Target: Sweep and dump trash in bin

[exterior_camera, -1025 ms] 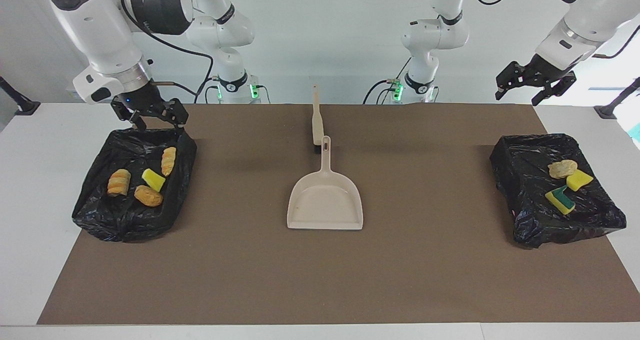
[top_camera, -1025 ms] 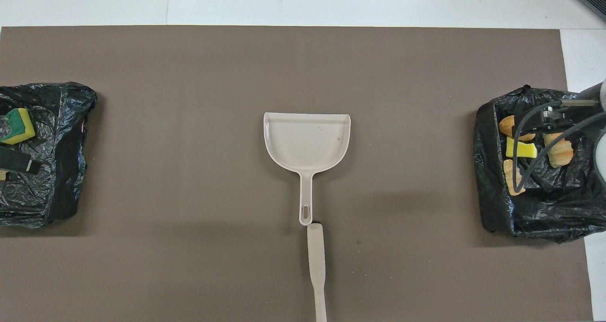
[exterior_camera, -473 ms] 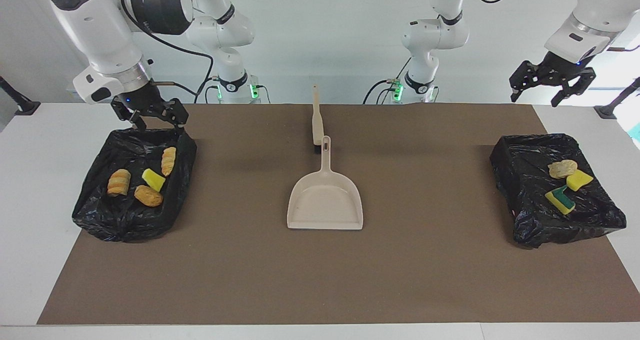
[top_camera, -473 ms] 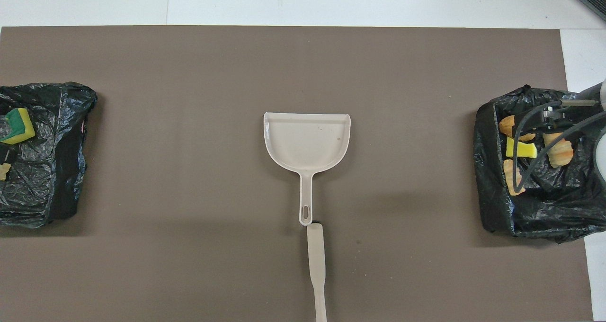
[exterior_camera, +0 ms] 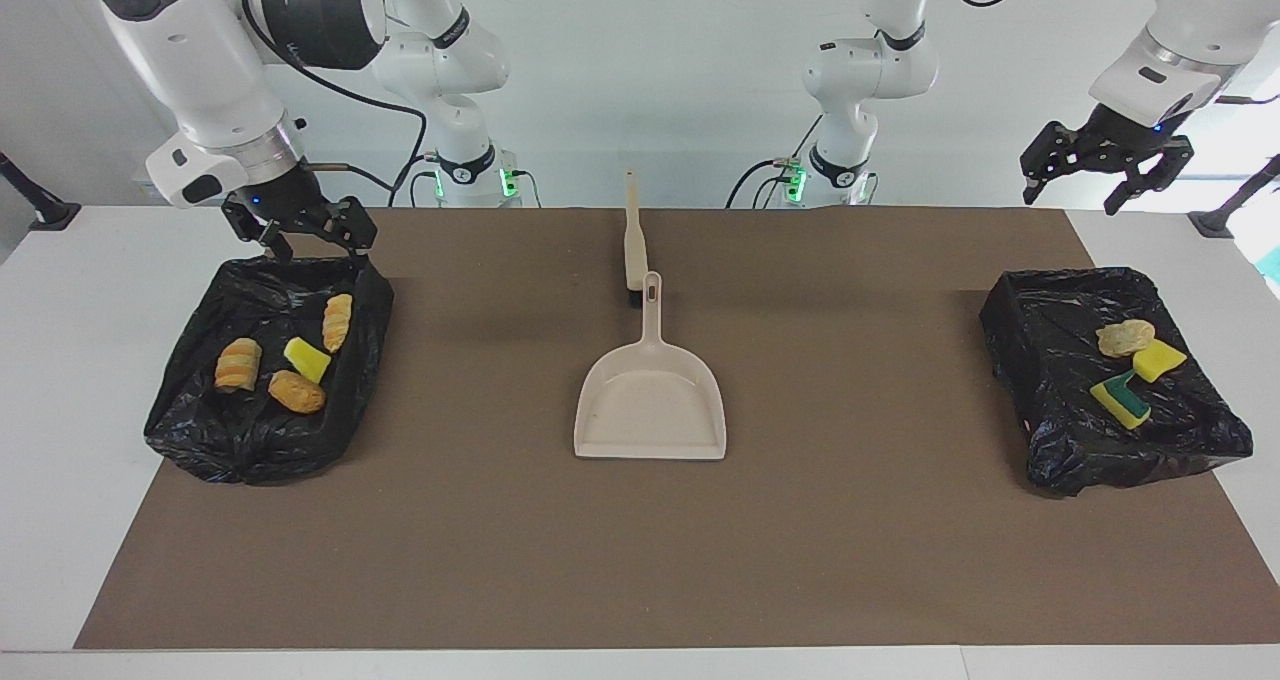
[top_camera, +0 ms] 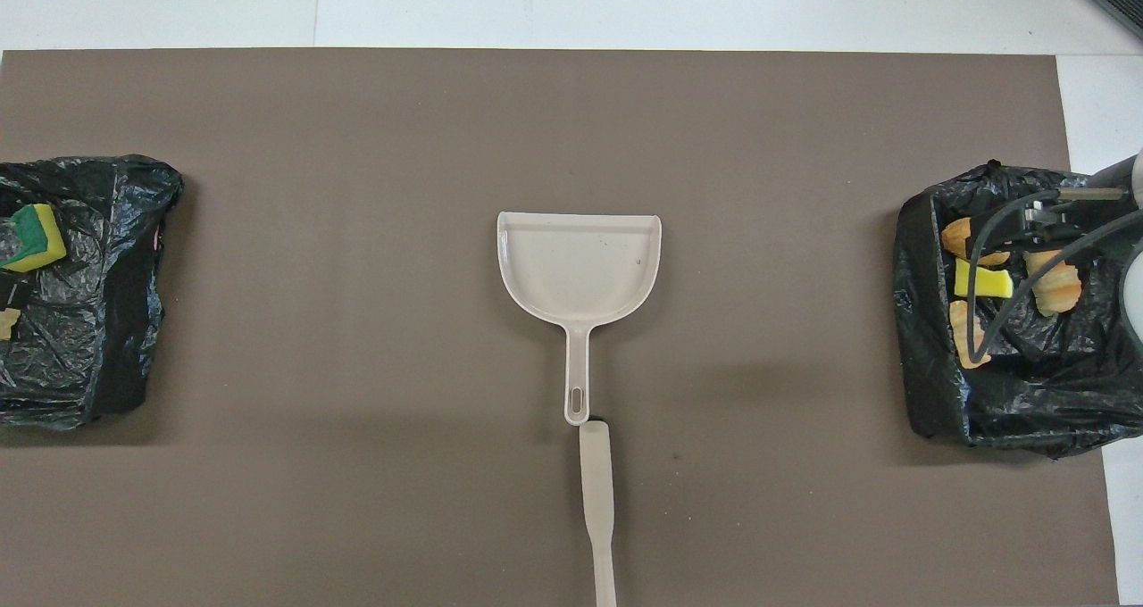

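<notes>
Right gripper [exterior_camera: 300, 235] spread wide, empty, hovering over black plastic-lined bin [exterior_camera: 200, 440] at right arm's end. Below it in bin: three orange bread-like chunks [exterior_camera: 238, 364] plus yellow sponge bit [exterior_camera: 306, 359], long axes mostly slanting toward robots. Left gripper [exterior_camera: 1108, 165] spread, empty, raised high above second black-lined bin [exterior_camera: 1040, 400]; under it tan chunk [exterior_camera: 1124, 337], yellow sponge piece [exterior_camera: 1158, 358], green-and-yellow sponge [exterior_camera: 1120, 399], lying slantwise.

Open mat, one obstacle mid-table
Only the dustpan [exterior_camera: 650, 405] and brush [exterior_camera: 633, 240] lie in line at the centre; the brown mat [exterior_camera: 850, 540] spreads bare between them and each black-lined bin [exterior_camera: 250, 440] [exterior_camera: 1050, 400].
</notes>
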You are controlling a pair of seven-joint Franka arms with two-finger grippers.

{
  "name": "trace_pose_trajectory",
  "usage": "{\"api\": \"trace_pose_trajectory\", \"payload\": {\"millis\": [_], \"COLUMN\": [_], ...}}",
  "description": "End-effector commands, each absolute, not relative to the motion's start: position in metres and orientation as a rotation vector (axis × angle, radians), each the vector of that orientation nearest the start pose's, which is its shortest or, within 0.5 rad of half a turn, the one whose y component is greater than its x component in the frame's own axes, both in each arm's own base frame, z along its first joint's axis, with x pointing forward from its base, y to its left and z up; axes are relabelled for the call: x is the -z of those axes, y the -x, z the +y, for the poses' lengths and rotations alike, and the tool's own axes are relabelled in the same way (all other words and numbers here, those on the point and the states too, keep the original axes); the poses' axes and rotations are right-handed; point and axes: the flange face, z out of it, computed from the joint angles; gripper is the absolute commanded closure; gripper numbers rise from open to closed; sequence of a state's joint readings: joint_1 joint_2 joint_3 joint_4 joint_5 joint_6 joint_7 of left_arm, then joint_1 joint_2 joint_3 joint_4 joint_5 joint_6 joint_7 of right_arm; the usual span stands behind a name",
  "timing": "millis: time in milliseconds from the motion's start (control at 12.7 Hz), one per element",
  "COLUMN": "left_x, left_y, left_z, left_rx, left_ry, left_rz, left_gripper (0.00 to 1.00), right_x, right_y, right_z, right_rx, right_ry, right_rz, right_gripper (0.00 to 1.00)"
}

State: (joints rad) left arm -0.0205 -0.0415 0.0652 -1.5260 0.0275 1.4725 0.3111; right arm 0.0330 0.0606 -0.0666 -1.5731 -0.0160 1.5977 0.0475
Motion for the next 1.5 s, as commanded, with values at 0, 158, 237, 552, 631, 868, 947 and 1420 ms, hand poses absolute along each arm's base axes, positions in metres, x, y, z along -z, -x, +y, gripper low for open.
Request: {"api": "trace_pose_trajectory", "payload": {"millis": [0, 158, 237, 552, 631, 868, 947, 1420], "left_x": [-0.663, -0.663, -0.663, -0.666, -0.664, -0.652, -0.647, -0.661], "left_y": [-0.529, -0.529, -0.529, -0.524, -0.527, -0.527, -0.527, -0.521], "left_z": [0.028, 0.027, 0.027, 0.014, -0.011, -0.054, -0.061, -0.051], "left_rx": [-0.007, -0.007, -0.007, -0.026, -0.042, -0.106, -0.109, -0.044], "left_ry": [3.071, 3.071, 3.071, 3.073, 3.045, 2.998, 3.001, 3.038], "left_rz": [0.415, 0.420, 0.420, 0.469, 0.540, 0.665, 0.680, 0.637], "left_gripper": [0.00, 0.00, 0.00, 0.00, 0.00, 0.00, 0.00, 0.00], "right_x": [-0.593, -0.593, -0.593, -0.593, -0.593, -0.593, -0.593, -0.593], "right_y": [-0.570, -0.570, -0.570, -0.570, -0.570, -0.570, -0.570, -0.570], "right_z": [-0.021, -0.021, -0.021, -0.021, -0.021, -0.021, -0.021, -0.021], "right_rx": [-0.038, -0.041, -0.038, -0.038, -0.038, -0.041, -0.038, -0.038], "right_ry": [3.138, 3.138, 3.138, 3.138, 3.138, 3.138, 3.138, 3.138], "right_rz": [0.106, 0.109, 0.106, 0.106, 0.109, 0.106, 0.109, 0.109], "right_gripper": [0.00, 0.00, 0.00, 0.00, 0.00, 0.00, 0.00, 0.00]}}
